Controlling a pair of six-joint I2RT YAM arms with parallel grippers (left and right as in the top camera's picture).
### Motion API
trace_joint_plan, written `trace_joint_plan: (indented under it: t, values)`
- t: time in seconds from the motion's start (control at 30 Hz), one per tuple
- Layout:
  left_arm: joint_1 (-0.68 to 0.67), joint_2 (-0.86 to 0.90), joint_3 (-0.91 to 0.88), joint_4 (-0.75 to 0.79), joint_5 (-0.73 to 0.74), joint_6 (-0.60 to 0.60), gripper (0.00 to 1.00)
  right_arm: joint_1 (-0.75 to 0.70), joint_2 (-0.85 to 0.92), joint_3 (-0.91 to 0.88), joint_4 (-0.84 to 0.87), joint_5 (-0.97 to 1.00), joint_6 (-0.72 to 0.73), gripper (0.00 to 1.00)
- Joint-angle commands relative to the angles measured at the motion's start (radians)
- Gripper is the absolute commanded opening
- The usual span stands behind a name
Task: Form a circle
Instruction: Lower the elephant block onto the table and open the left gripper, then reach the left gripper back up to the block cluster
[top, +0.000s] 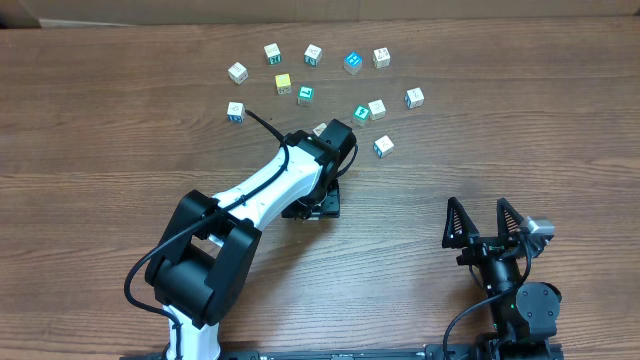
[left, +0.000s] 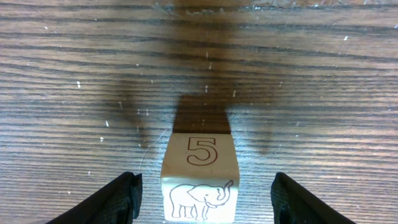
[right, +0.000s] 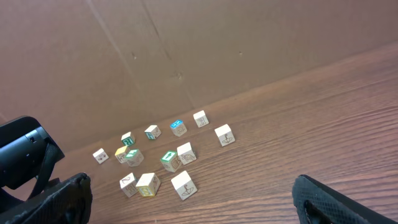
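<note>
Nearest us, at the near right of the worktop (top: 520, 120), the right gripper (top: 477, 203) hangs with its jaws spread wide around nothing. Farther in, near the middle, the left gripper (left: 205, 177) stands over one wooden block (left: 200, 168). Its jaws are spread on either side, clear of the block. We read a "5" on that block's side and see an outlined elephant on its top face. Beyond it the other blocks (top: 377, 108) lie in a loose scatter, among them a yellow block (top: 283, 83) and a blue block (top: 352, 62). Their markings are too small for us to read. A cardboard wall (right: 186, 50) closes the far edge.
</note>
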Motion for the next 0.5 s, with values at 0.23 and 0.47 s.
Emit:
trace_joint_plan:
  t: [0.23,0.47]
  values:
    - [0.004,0.009,0.016,0.000,-0.018,0.050,0.63,-0.008,-0.008,-0.010,0.004,-0.006,-0.011,1.00]
    - [0.072,0.009,0.322,-0.082,-0.021,0.145,0.60,-0.008,-0.008,-0.010,0.004,-0.006,-0.011,1.00]
